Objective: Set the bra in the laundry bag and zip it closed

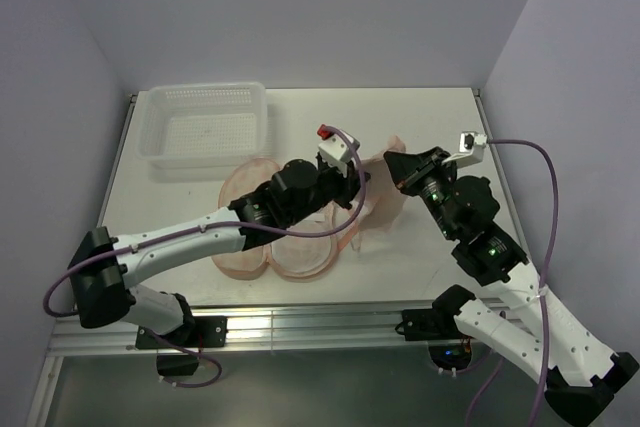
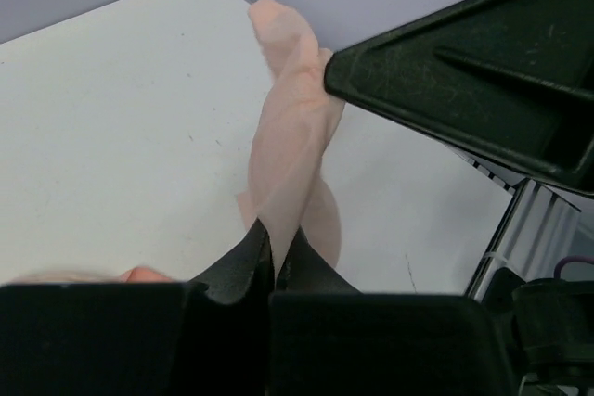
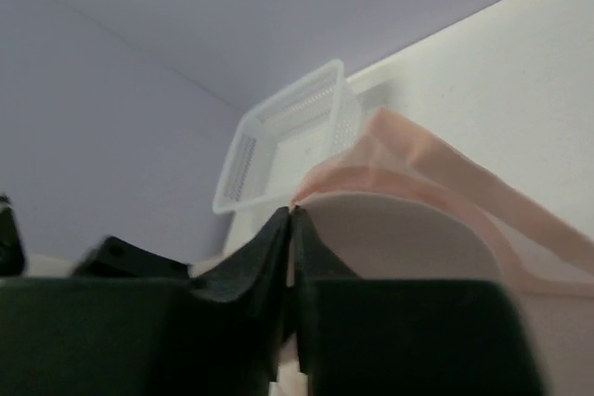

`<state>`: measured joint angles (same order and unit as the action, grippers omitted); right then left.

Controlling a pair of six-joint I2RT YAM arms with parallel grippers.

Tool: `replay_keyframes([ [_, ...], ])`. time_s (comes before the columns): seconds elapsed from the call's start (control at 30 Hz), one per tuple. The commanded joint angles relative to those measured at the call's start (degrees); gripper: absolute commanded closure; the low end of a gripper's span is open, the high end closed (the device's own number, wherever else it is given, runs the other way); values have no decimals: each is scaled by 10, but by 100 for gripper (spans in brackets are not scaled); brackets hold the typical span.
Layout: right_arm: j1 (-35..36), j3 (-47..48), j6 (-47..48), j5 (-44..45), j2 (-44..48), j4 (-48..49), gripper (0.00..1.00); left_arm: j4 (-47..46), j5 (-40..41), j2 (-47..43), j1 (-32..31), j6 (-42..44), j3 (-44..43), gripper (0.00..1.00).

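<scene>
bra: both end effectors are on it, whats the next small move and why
Probably carry the bra toward the laundry bag: the left end effector and right end effector are both shut on it, and the bag lies open beside it.

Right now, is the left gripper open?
No: in the left wrist view the left gripper is shut on the bra, with the peach fabric pinched between its tips.
</scene>
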<state>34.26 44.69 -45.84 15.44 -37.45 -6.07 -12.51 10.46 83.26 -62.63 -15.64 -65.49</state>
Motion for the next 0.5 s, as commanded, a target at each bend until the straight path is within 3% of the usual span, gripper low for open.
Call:
replay_keyframes([
  [0.0, 5, 34, 80, -80, -4, -26, 83, 15, 9, -84, 1, 7, 9, 100],
  [0.03, 5, 48, 109, -101, -11, -45, 74, 24, 4, -98, 1, 7, 14, 100],
  [0.07, 5, 80, 173, -120, -19, -67, 55, 47, -6, -112, 1, 6, 19, 100],
  [0.17, 5, 113, 265, -210, -36, -108, 33, 105, -25, -158, 2, -2, 20, 100],
  [0.27, 5, 111, 324, -320, -27, -79, 24, 182, -53, -201, 5, 5, 20, 100],
  [0.47, 5, 155, 414, -485, -20, -94, 16, 323, -112, -259, 15, 45, 1, 100],
])
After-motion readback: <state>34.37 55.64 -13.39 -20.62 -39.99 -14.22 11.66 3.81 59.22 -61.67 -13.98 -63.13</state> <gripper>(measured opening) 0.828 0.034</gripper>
